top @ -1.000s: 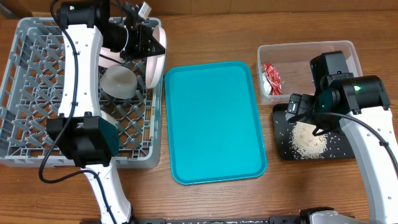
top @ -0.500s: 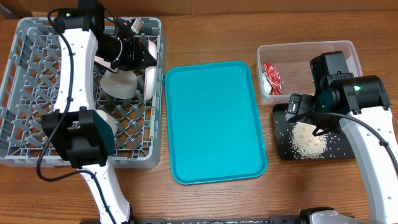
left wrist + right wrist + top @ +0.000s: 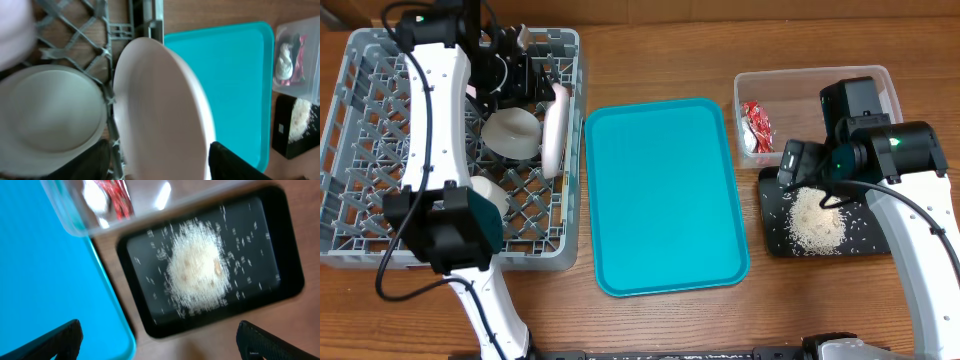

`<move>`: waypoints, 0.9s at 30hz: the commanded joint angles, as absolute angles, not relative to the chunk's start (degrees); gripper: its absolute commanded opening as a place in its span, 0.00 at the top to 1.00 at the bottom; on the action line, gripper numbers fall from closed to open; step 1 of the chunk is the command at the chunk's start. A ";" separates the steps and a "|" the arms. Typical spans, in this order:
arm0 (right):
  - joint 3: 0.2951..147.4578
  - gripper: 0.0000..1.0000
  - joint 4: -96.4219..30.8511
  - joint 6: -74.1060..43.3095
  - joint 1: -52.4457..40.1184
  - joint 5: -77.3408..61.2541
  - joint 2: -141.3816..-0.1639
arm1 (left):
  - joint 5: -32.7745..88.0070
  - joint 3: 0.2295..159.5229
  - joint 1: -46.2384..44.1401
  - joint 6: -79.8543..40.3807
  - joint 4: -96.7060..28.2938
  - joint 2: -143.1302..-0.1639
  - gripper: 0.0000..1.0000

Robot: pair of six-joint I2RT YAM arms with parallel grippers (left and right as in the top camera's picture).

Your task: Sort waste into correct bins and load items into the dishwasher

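Note:
In the grey dishwasher rack [image 3: 360, 140] a round white plate [image 3: 555, 125] [image 3: 160, 105] stands on edge by the right wall. My left gripper [image 3: 535, 80] [image 3: 160, 170] is open, one finger on each side of the plate's rim. A grey-white bowl [image 3: 510, 130] [image 3: 50, 115] lies upside down beside the plate. A pale pink bowl [image 3: 15, 30] shows at the edge of the left wrist view. My right gripper [image 3: 798, 165] [image 3: 165, 347] hangs open over the black tray [image 3: 772, 240] [image 3: 150, 325] of white rice [image 3: 815, 225] [image 3: 197, 275]. The red wrapper [image 3: 755, 120] [image 3: 112, 197] lies in the clear tub [image 3: 810, 80] [image 3: 75, 222].
A large teal serving tray [image 3: 665, 195] [image 3: 235, 75] [image 3: 45, 270] lies between the rack and the bins. A small white cup [image 3: 485, 195] sits in the rack, partly under the left arm. Loose rice grains are scattered across the black tray.
My left gripper has opened and drawn back to the left over the rack. The plate it carried now stands on edge in the rack. The right arm has barely moved.

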State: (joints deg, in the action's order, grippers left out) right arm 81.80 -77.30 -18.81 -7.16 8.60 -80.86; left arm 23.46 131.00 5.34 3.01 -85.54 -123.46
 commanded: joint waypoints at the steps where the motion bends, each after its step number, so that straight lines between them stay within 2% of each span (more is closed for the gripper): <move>1: 82.83 0.00 -73.47 -18.90 -7.01 9.41 -80.47 | 19.46 133.38 5.56 2.09 -85.43 -117.12 0.34; 2: 82.83 0.00 -71.77 -18.87 -7.01 9.39 -80.47 | 18.85 133.38 5.56 2.07 -85.54 -116.09 0.33; 3: 82.83 0.00 -69.63 -18.90 -7.01 9.30 -80.47 | 18.20 133.38 5.56 1.91 -85.69 -115.18 0.19; 4: 82.83 0.00 -67.51 -18.87 -7.01 8.88 -80.47 | 17.10 133.36 5.56 1.06 -85.78 -114.43 0.14; 11: 82.83 0.00 -49.21 -16.12 -7.01 2.81 -80.51 | 0.14 133.36 5.56 -13.93 -89.38 -111.28 0.12; 14: 82.83 0.00 -46.13 -12.01 -7.01 0.40 -80.93 | -1.06 133.34 5.56 -15.49 -93.03 -111.33 0.09; 17: 82.83 0.00 -48.10 -8.27 -7.01 -0.32 -81.65 | -1.04 133.25 5.56 -15.22 -96.82 -111.33 0.07; 22: 82.83 0.00 -55.57 -7.64 -7.01 -0.32 -82.00 | 8.45 131.24 5.56 -10.28 -96.82 -111.04 0.05; 24: 82.83 0.00 -58.24 -7.68 -7.01 -0.27 -82.00 | 8.84 129.69 5.54 -10.50 -96.84 -110.69 0.00; 27: 82.83 0.00 -61.76 -7.66 -6.98 -0.10 -81.97 | 8.75 126.32 5.54 -10.70 -96.82 -109.62 0.00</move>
State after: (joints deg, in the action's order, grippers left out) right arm 81.78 -60.60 -8.71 -7.16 0.21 -82.04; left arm 6.68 129.45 5.34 -11.46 -96.64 -111.70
